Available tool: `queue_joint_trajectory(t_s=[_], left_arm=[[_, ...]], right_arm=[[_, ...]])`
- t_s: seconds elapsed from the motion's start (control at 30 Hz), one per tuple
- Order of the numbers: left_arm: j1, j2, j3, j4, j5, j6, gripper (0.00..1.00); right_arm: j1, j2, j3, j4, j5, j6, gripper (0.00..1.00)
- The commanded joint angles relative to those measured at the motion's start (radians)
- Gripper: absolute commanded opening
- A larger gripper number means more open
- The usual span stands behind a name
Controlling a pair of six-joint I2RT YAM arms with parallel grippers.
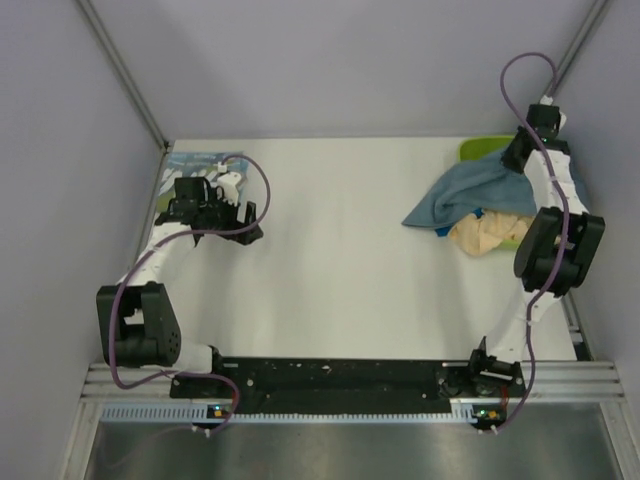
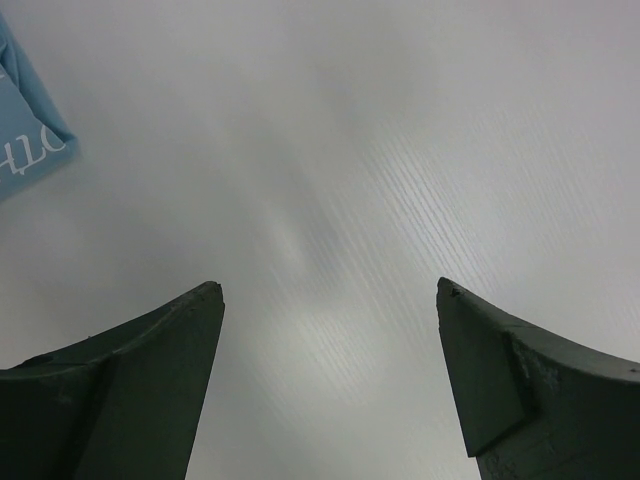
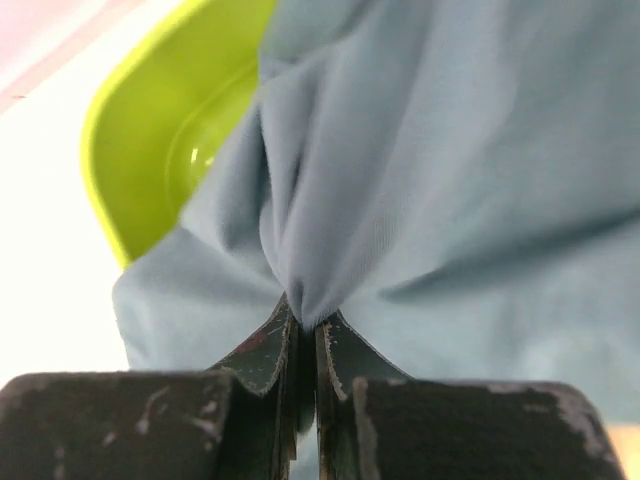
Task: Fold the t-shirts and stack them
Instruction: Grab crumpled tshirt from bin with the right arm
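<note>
My right gripper [image 1: 519, 157] is shut on a bunched fold of the slate-blue t-shirt [image 1: 462, 192], right at the lime-green tub [image 1: 487, 147]. In the right wrist view the fingers [image 3: 268, 352] pinch the slate-blue cloth [image 3: 440, 170], which rises to a peak between them. A cream-beige shirt [image 1: 490, 236] lies crumpled beside it, with a bit of bright blue cloth [image 1: 479, 213] between the two. The teal shirt with white letters [image 1: 192, 161] lies folded at the far left, and its corner shows in the left wrist view [image 2: 25, 130]. My left gripper [image 1: 225, 212] is open and empty over bare table [image 2: 330, 290].
The lime-green tub [image 3: 165, 130] sits at the far right corner, partly under the slate-blue shirt. The white table [image 1: 340, 250] is bounded by grey walls at the back and sides, and a metal rail [image 1: 350, 385] carries the arm bases at the near edge.
</note>
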Motion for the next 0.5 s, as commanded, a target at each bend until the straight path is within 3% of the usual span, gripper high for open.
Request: queue_joint_trajectory(t_s=[0.0, 0.17, 0.27, 0.4, 0.47], left_arm=[[-0.003, 0.001, 0.047, -0.009, 0.032, 0.011, 0.91], [-0.002, -0.020, 0.047, -0.006, -0.003, 0.024, 0.91], [-0.002, -0.042, 0.044, -0.003, -0.038, 0.034, 0.91], [-0.002, -0.078, 0.053, -0.003, -0.098, 0.047, 0.92], [0.000, -0.095, 0.051, 0.002, -0.156, 0.051, 0.92]], right_arm=[[0.040, -0.302, -0.003, 0.085, 0.192, -0.142, 0.00], [0.074, -0.478, 0.009, 0.152, 0.181, -0.254, 0.00], [0.133, -0.587, 0.000, 0.253, 0.066, -0.352, 0.00], [0.267, -0.710, 0.007, 0.349, -0.222, -0.449, 0.00], [0.327, -0.739, 0.037, 0.366, -0.468, -0.425, 0.00]])
